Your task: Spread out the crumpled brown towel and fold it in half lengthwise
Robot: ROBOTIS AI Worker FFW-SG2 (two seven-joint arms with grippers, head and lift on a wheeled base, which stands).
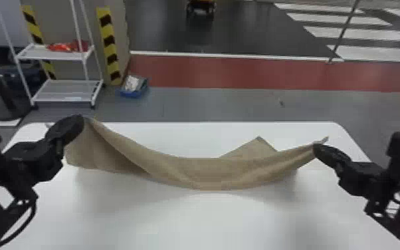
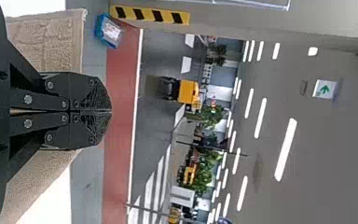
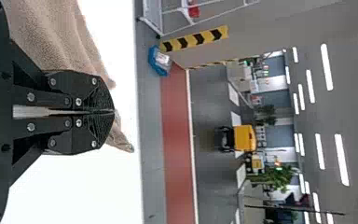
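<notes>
Towel (image 1: 206, 171), long axis left-to-right

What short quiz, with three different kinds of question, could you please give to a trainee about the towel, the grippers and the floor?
1. True or false: the towel lies folded flat on the table.
2. Choose one. Between the left gripper and the right gripper, the towel: A) is rolled up; B) sags; C) is twisted into a rope.
3. Fill in: beyond the table, a ____ band crosses the floor.

Key: 1 false; 2 B; 3 red.
</notes>
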